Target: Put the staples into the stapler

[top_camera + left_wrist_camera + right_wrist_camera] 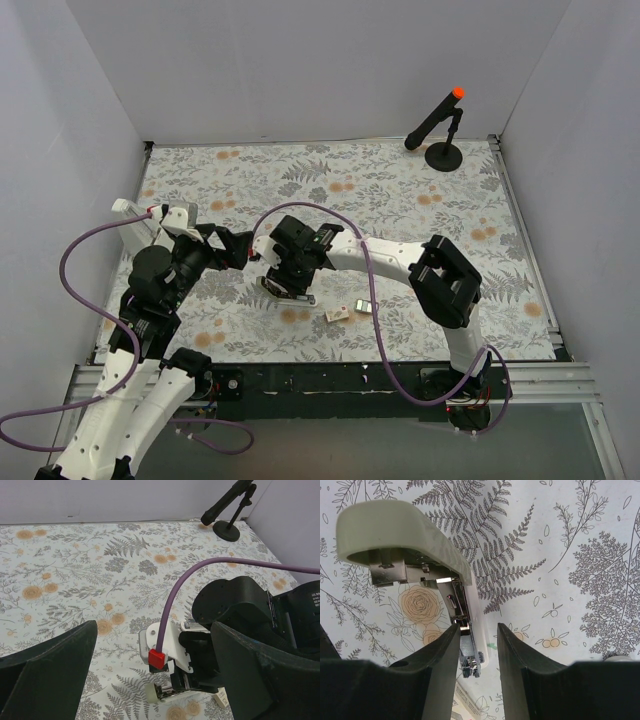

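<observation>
The stapler (288, 291) lies open on the floral mat. Its cream lid (395, 530) is swung back and the metal magazine (465, 645) is bared. My right gripper (288, 272) hangs just above it, open, its fingers (520, 665) either side of the magazine's front end (477, 630). My left gripper (243, 254) is wide open and empty, just left of the right wrist; its view (155, 680) shows the stapler (167, 692) beneath that wrist. The staples tray (364, 305) and beige box (338, 313) lie right of the stapler. The box also shows in both wrist views (220, 699) (470, 705).
A black stand with an orange tip (440, 125) is at the back right, also in the left wrist view (227, 515). White walls (70, 130) enclose the mat on three sides. A purple cable (320, 215) loops over the right arm.
</observation>
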`<state>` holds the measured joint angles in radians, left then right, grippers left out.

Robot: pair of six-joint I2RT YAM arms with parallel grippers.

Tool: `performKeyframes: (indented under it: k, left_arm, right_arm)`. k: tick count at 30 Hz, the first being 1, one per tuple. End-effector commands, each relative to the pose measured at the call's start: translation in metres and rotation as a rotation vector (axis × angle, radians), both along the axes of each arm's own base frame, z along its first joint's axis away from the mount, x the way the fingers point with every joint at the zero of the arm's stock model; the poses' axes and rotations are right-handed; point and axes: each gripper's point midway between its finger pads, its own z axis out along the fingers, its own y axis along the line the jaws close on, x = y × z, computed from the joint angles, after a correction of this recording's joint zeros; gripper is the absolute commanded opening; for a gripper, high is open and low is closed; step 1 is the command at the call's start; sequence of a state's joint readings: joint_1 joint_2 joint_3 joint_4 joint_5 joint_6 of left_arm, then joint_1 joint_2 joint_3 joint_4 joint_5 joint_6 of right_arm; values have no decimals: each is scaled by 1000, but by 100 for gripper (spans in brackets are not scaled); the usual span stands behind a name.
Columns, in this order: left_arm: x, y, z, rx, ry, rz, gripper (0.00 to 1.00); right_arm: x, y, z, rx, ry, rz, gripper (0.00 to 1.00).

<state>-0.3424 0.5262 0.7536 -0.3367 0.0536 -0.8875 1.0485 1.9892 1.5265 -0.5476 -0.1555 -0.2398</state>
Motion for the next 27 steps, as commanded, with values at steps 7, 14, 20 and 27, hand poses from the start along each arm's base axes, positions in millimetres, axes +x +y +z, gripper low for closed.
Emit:
performKeyframes:
  k: [7,14,20,27]
  left_arm:
    - [0,-1,-8,3,18,-7,98]
    - [0,-2,-9,4,21,-10,98]
    - [0,-3,-10,3,23,-13,98]
    - [-1,-3,-9,1,22,-15,98]
  right_arm:
    - [3,-5,-10,-26,-12,8,44]
    - [2,-11,-12,-53,-17,17,44]
    - [-1,-15,-15,-71,-9,29,44]
    - [0,-11,-6,-47,-10,31,43]
